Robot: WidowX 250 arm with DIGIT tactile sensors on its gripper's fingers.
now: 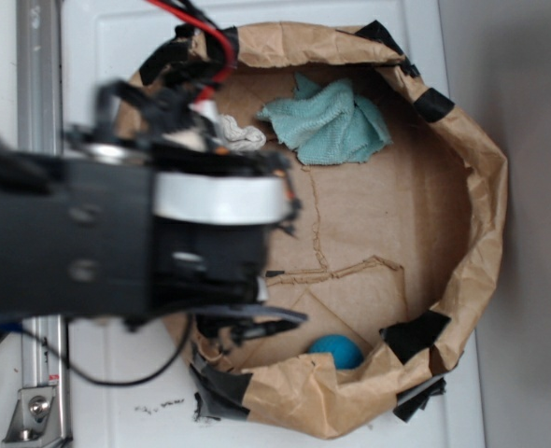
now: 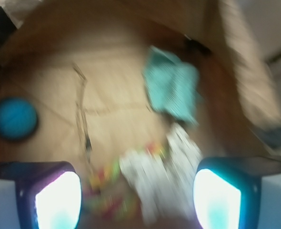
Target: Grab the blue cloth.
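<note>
The blue cloth [image 1: 327, 126] lies crumpled on the floor of the brown paper bin, near its top wall in the exterior view. The blurred wrist view shows the cloth [image 2: 171, 88] ahead and to the right, well beyond my fingertips. My gripper [image 2: 138, 191] is open, its two glowing pads [image 2: 59, 200] wide apart with nothing held. It hovers above the off-white rag [image 2: 159, 179], apart from the blue cloth. In the exterior view my arm [image 1: 117, 233] covers the bin's left side and hides the fingers.
The paper bin's crumpled wall [image 1: 481, 215] rings the work area, patched with black tape. A small blue ball [image 1: 335, 351] rests near the wall. The off-white rag [image 1: 241, 138] lies left of the cloth, with a blurred multicoloured item [image 2: 105, 183] beside it.
</note>
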